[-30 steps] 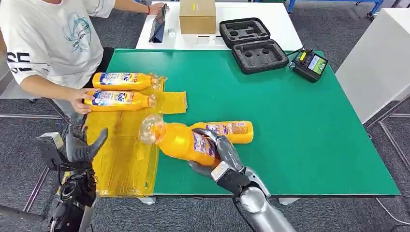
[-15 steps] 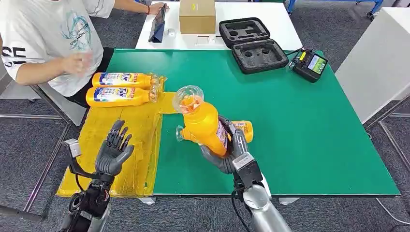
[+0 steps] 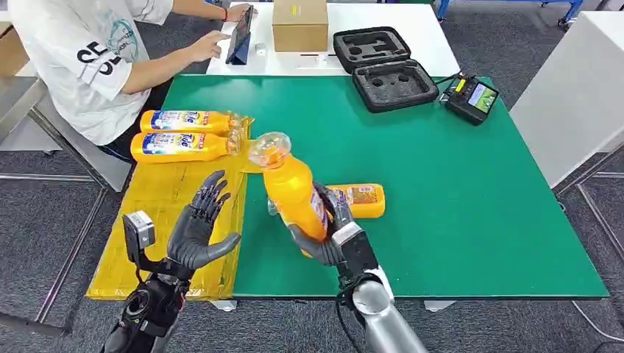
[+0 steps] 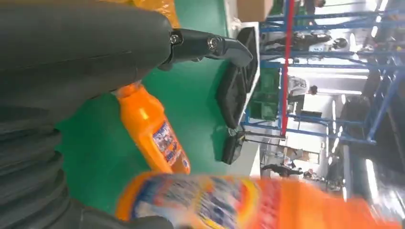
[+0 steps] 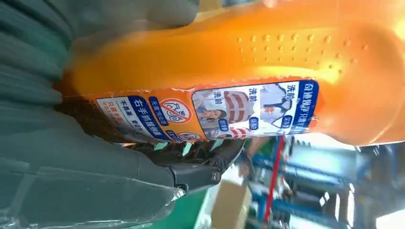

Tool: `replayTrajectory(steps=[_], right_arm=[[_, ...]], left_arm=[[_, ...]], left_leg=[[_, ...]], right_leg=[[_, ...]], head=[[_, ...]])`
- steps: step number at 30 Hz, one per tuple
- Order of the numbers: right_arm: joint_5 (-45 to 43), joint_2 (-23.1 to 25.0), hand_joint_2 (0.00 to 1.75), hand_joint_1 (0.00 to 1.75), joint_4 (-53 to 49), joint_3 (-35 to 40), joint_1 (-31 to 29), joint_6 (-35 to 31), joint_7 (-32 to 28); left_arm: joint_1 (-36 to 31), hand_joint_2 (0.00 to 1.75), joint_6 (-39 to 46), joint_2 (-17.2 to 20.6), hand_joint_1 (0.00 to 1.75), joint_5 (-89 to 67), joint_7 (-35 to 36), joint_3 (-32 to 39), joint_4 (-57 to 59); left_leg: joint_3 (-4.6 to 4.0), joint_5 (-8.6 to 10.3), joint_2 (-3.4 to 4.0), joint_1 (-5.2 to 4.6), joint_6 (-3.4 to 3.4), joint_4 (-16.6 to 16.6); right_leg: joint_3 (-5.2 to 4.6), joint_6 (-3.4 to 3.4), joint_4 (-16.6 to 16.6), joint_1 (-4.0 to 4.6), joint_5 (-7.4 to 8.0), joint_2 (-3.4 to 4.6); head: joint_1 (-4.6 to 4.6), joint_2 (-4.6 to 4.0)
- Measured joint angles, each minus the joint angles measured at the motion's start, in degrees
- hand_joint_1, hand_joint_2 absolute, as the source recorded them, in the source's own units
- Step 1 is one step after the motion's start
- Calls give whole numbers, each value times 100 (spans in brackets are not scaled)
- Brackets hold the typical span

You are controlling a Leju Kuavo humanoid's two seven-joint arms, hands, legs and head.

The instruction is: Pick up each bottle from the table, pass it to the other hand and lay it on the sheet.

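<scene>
My right hand (image 3: 331,234) grips an orange bottle (image 3: 292,193) with a clear cap, held nearly upright above the green table, cap tilted toward the sheet. Its label fills much of the right wrist view (image 5: 210,107). My left hand (image 3: 197,225) is raised over the yellow sheet (image 3: 169,235) with fingers spread and palm facing the bottle, a short gap away. Another orange bottle (image 3: 358,200) lies on the table behind the right hand, also seen as bottle (image 4: 152,133). Two more bottles (image 3: 188,134) lie side by side at the sheet's far end.
A person (image 3: 96,59) sits at the table's far left, a hand on a tablet (image 3: 241,33). A cardboard box (image 3: 300,24), an open black case (image 3: 383,68) and a black controller (image 3: 471,97) stand at the back. The green table's (image 3: 456,191) right half is bare.
The right hand has turned the bottle more upright. The left hand has risen and moved toward it. The person's hand has gone from the bottles to the tablet.
</scene>
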Motion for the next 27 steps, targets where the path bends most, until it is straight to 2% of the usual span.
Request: replayTrajectory(steps=[7,19,27], right_arm=[[183,218,175,175,526,480,-227,20,20],[306,343,175,175,852,808,-400,-23,64],[311,356,175,175,1167,929,-526,-542,88]], left_arm=[[-104,175,-98,0,0,210,223,-301,-4],[-216,175,-498,-6,0,884,546,-513,140],[-310,175,-568,-2,0,1412,896,-653,219]], left_leg=[[0,0,1,1,0,0],[-1,0,1,-1,0,0],[-1,0,0,0,0,0]], right_leg=[[-2,0,0,0,0,-1],[-2,0,0,-1,0,0],[-2,0,0,0,0,0]], head=[[0,0],[-2,0],[-2,0]])
